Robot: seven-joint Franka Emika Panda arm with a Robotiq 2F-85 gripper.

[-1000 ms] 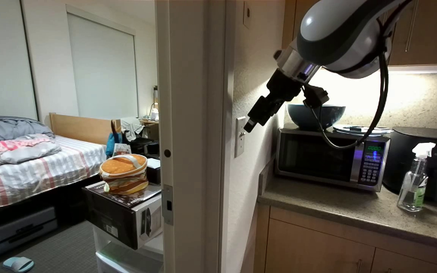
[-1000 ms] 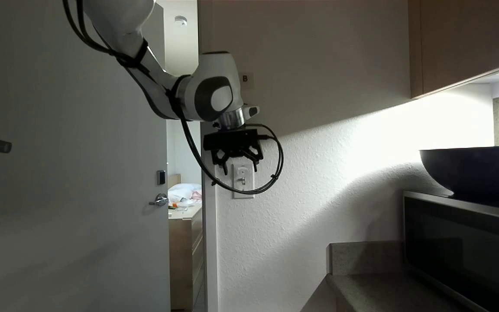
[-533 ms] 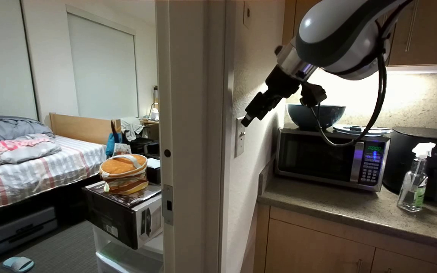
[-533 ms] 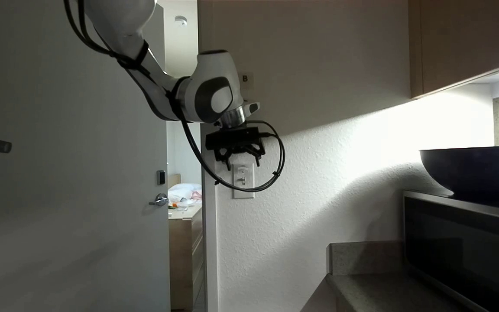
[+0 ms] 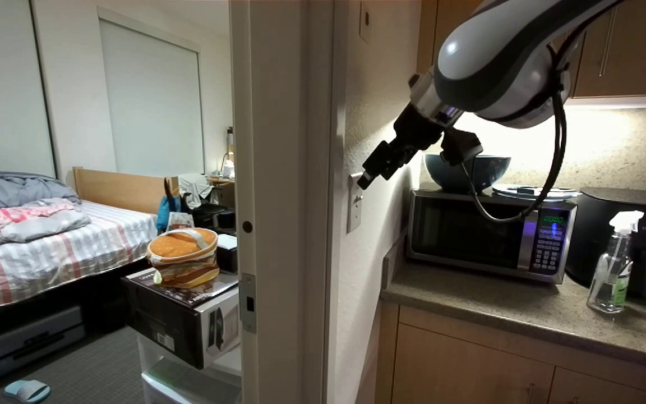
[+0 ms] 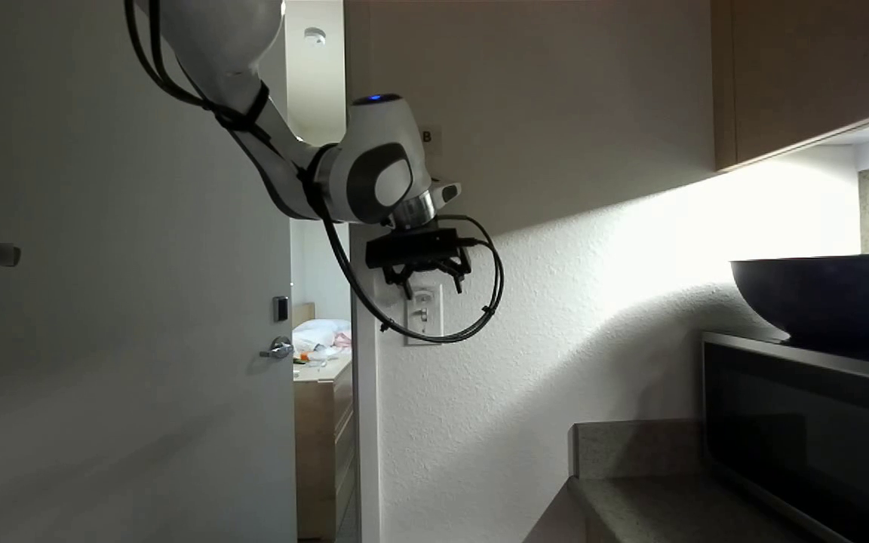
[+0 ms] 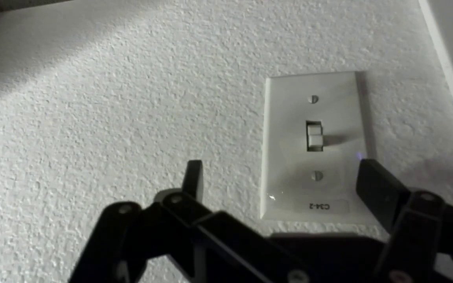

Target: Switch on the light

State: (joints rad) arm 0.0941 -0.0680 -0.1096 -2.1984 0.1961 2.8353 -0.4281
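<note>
So, jaws: spread, pinching nothing; contact with the plate [image 7: 309,161] can't be told.
Light switch [image 7: 315,137]: mid-plate on the wall [image 7: 151,98], ahead of the jaws, closer to one jaw than the other. Setting unclear.
Aim risk: switch sits off the jaws' midline, so a push could slide past it or hit the plate.
Jam risk: one jaw overlaps the plate edge in the wrist view; pressing there could load the arm [image 6: 374,170] with the switch unmoved.
Direction risk: plate lettering [image 7: 319,206] reads inverted in the wrist view; up/down easy to swap.
Cable loop [image 6: 442,340]: crosses the plate in an exterior view; might snag if the arm drops.
Bowl [image 5: 491,170]: on the microwave [image 5: 469,230]; inside hidden.
Microwave: on the worktop [image 5: 469,289]; too dark inside to show contents.
Spray bottle [image 5: 609,280]: clear, on the worktop; fill level unclear.
</note>
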